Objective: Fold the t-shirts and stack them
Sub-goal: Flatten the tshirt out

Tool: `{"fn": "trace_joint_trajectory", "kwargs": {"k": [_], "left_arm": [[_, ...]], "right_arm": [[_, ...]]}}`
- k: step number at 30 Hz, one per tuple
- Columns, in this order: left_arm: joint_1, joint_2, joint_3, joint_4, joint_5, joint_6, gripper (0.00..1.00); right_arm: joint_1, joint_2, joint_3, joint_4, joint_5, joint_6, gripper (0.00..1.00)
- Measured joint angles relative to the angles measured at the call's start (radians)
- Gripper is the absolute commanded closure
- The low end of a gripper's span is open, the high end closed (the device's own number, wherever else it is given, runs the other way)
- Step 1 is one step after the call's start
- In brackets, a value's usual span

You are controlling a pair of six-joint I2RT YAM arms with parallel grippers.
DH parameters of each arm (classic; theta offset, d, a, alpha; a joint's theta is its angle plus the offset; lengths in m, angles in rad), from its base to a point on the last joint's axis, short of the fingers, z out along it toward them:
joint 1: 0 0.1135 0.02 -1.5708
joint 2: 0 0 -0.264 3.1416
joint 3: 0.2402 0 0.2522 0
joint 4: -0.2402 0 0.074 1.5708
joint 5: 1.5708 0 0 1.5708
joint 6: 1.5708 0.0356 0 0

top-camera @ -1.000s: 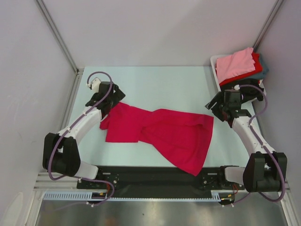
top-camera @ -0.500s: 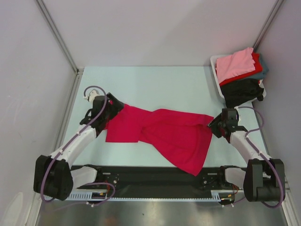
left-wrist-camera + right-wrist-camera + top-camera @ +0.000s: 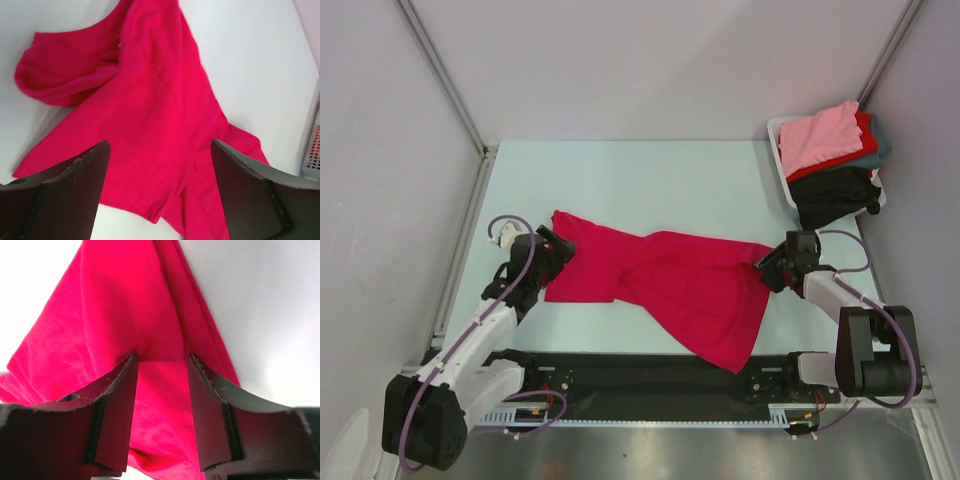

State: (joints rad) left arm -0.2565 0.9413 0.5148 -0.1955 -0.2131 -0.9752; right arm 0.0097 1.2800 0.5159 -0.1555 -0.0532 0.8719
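The crimson shirt point(image 3: 680, 285) is spread rumpled across the near middle of the counter point(image 3: 650, 180), its left edge hovered over by the wide-open left fingers point(image 3: 75, 190), while its right corner (bunched a little) is straddled, not yet pinched, by the half-parted right fingers point(image 3: 115, 410).

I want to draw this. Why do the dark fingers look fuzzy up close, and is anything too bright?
Left wrist view: the fingers sit very near the lens, so they look soft; the crimson t-shirt is sharper. Right wrist view: the table glares to plain white. Top external view: even light, everything sharp.
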Motion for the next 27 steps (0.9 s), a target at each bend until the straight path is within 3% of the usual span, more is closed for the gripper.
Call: {"fn": "trace_joint_trajectory", "kwargs": {"k": [8, 11, 12, 14, 19, 22, 27], "left_arm": [[0.002, -0.095, -0.050, -0.064, -0.067, -0.020, 0.14], [0.002, -0.119, -0.065, -0.079, -0.091, -0.023, 0.15], [0.003, -0.124, -0.071, -0.082, -0.097, -0.027, 0.15], [0.003, -0.131, -0.080, -0.091, -0.103, -0.030, 0.14], [0.008, -0.135, -0.084, -0.112, -0.111, -0.031, 0.14], [0.014, -0.127, -0.084, -0.135, -0.121, -0.031, 0.12], [0.024, -0.112, -0.077, -0.204, -0.144, -0.039, 0.12]], "right_arm": [[0.000, 0.016, 0.010, 0.011, 0.052, 0.030, 0.57], [0.000, -0.003, 0.010, 0.010, 0.092, 0.034, 0.65], [0.000, -0.011, 0.010, 0.010, 0.103, 0.035, 0.77], [0.000, -0.019, 0.010, 0.012, 0.119, 0.033, 0.82], [0.000, -0.015, 0.011, 0.013, 0.123, 0.033, 0.81], [0.000, -0.013, 0.011, 0.012, 0.121, 0.032, 0.70], [0.000, -0.015, 0.009, 0.011, 0.120, 0.033, 0.60]]}}
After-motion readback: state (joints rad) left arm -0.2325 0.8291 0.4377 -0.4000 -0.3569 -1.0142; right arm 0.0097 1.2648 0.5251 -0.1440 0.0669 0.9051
